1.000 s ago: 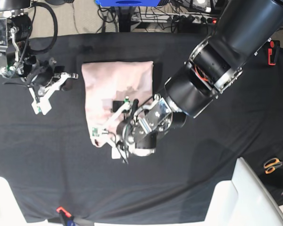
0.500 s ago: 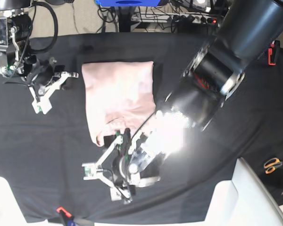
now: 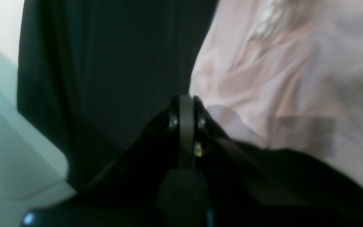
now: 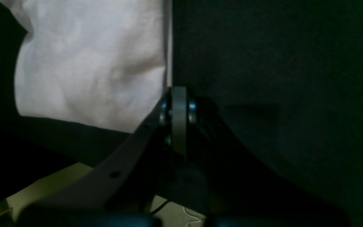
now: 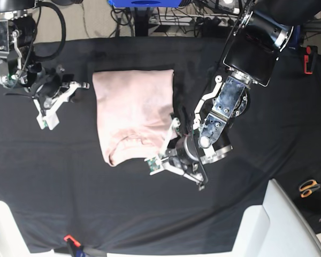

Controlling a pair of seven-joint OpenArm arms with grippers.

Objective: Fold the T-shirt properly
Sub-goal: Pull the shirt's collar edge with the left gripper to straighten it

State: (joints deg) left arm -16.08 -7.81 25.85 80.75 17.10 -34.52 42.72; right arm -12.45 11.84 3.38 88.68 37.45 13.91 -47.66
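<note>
On the black cloth (image 5: 53, 176), the soft wrinkled pink T-shirt (image 5: 132, 115) lies rectangular, both hands pinched together empty.

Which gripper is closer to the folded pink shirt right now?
The left gripper, shut just off the near right corner of the folded pale pink cotton T-shirt. The right gripper rests farther away on the black cloth.

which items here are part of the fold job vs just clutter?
Job:
- T-shirt, pale pink, folded on the black table cover
- left gripper, shut, beside the shirt's near edge
- right gripper, shut, off to the shirt's side

Lying about:
- scissors, orange handles, at the table edge
- cables behind the table
</note>
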